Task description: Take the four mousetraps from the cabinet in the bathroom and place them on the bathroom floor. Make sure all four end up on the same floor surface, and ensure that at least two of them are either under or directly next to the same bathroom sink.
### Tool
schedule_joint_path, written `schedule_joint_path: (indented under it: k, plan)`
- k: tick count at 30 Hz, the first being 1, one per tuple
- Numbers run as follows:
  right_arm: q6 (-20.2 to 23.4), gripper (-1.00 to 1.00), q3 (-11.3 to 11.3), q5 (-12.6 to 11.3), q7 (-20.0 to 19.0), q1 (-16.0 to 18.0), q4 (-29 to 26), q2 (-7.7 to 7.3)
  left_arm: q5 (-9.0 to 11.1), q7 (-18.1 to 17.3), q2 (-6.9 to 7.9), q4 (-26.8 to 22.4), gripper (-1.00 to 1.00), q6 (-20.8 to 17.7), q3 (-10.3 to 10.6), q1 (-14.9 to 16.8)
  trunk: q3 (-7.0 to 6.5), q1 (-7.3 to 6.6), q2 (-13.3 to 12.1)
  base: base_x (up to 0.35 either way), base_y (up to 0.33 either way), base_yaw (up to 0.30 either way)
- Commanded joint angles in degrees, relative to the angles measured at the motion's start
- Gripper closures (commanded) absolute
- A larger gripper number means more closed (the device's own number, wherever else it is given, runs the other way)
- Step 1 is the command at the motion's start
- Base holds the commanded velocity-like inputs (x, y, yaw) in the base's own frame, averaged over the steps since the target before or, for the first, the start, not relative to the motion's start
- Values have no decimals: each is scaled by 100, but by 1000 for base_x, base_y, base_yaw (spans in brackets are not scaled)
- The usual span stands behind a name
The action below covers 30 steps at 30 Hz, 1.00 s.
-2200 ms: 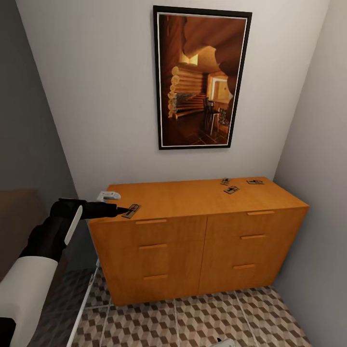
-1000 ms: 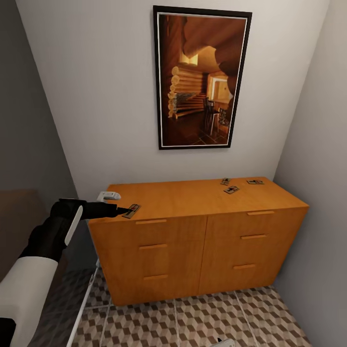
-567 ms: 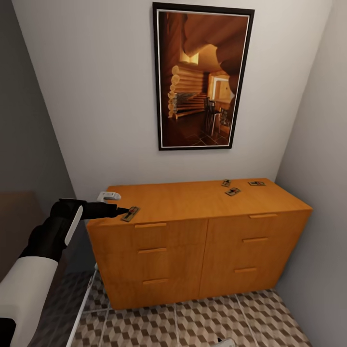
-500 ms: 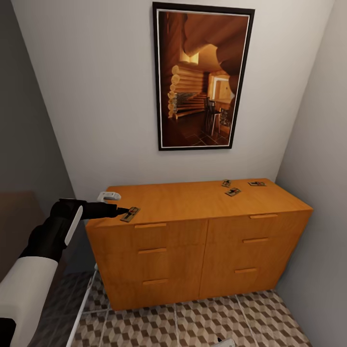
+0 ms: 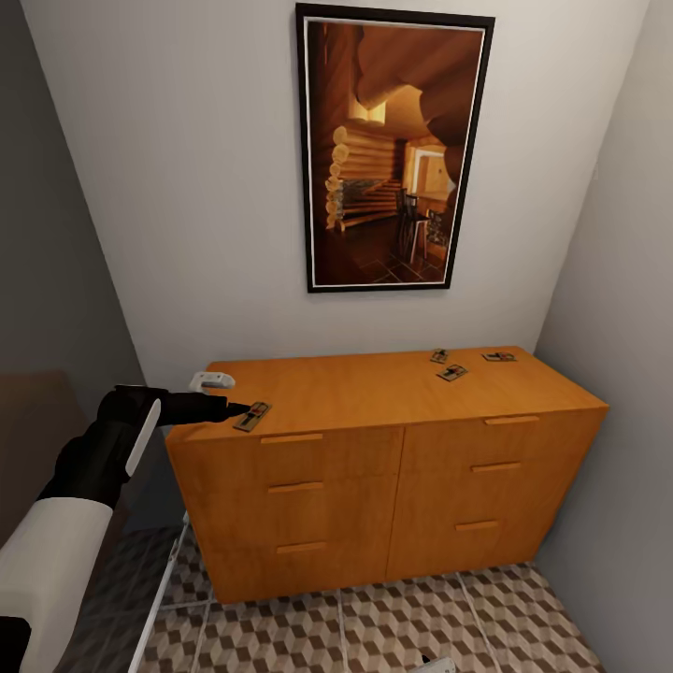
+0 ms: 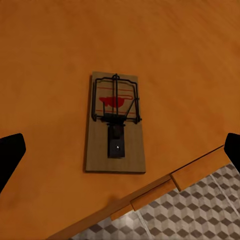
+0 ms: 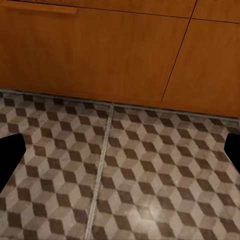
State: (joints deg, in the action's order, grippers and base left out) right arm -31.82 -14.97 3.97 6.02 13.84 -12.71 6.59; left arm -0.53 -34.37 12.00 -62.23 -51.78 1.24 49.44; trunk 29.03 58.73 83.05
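Cabinet top (image 5: 374, 383): mousetrap (image 6: 115, 123) flat between open left hand (image 6: 120, 150) fingertips.

this is a room in a home. a big framed picture (image 5: 393, 150) of a log house hangs on the plain wall. under it stands a wooden cabinet (image 5: 388, 467) with drawers. the floor (image 5: 374, 626) has tiles with a brown and white cube pattern.

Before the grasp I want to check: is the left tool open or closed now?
Open. In the left wrist view its two dark fingertips stand wide apart, with the mousetrap lying flat on the cabinet between them, untouched.
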Motion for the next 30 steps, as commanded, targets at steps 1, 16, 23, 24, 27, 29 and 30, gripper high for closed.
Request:
schedule_joint_path:
  k: [1,16,23,24,27,29,30]
  plan:
    - [-8,-100,-24,42,59,5,5,0,-6,-17,4,-3,-100,-25,9,4,6,0,3,1,0,0]
    - [-8,-100,-25,36,44,5,5,21,-8,-17,4,35,-100,-25,16,-20,6,0,3,0,0,0]
    - [-8,-100,-26,34,34,5,5,31,-8,-17,4,35,-100,-25,24,-22,7,0,3,0,0,0]
    - [-8,-100,-26,34,33,5,5,30,-8,-17,4,35,-100,-25,26,-22,9,0,3,0,0,0]
    - [-8,-100,-26,33,32,5,5,32,-8,-17,4,37,-100,-25,31,-22,20,0,3,0,0,0]
    - [-8,-100,-25,33,32,5,5,33,-8,-17,4,39,-100,-25,32,-22,33,0,3,0,0,0]
    - [-8,-100,-26,33,32,5,5,34,-8,-17,4,40,-100,-25,32,-22,40,0,3,0,0,0]
